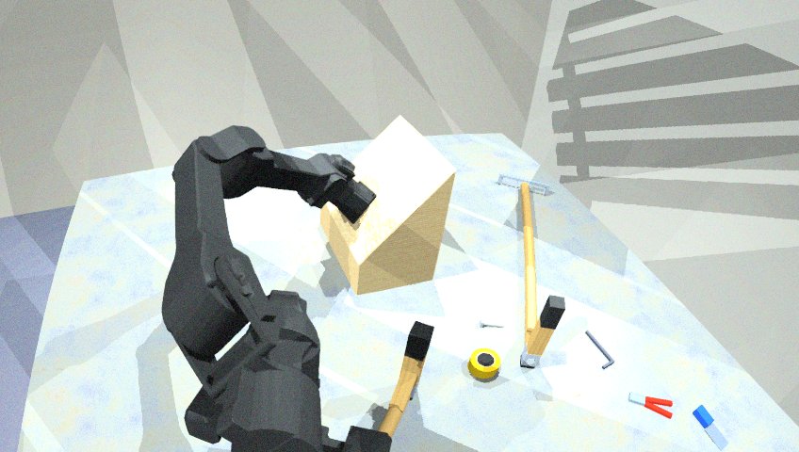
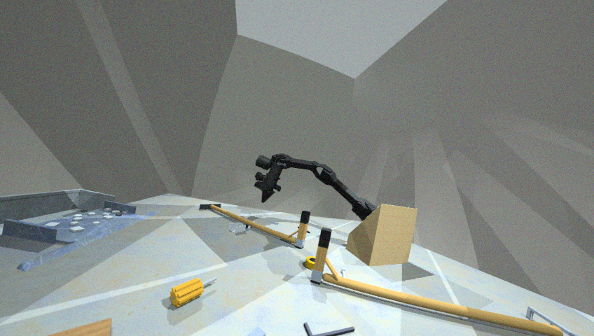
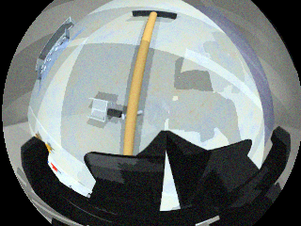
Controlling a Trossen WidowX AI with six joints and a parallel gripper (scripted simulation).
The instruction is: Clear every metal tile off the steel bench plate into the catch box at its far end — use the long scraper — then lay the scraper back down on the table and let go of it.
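Several pale tiles (image 2: 76, 229) lie on the blue-grey bench plate (image 2: 99, 233), with grey walls around it, at the left of the exterior view. The catch box cannot be told apart. One long wooden-handled tool (image 2: 250, 224) (image 3: 136, 94) (image 1: 395, 406) with a wide black blade lies on the table, its black-tipped grip standing up. A second long tool (image 1: 529, 240) (image 2: 396, 296) has a pale frame-like head and a similar upright grip. Which is the scraper is not certain. My gripper (image 2: 263, 201) (image 3: 166, 134) is shut and empty, above the black-bladed tool's handle; its tips are hidden in the top view.
A large wooden wedge block (image 1: 398, 251) (image 2: 394, 237) stands beside the arm's base. A clear bracket with a black part (image 3: 99, 109) (image 2: 238, 227) lies beside the black-bladed tool. Yellow tape (image 1: 484, 363) (image 2: 309, 262), an orange screwdriver (image 2: 187, 292), a hex key (image 1: 599, 349) and red-handled pliers (image 1: 659, 404) lie around.
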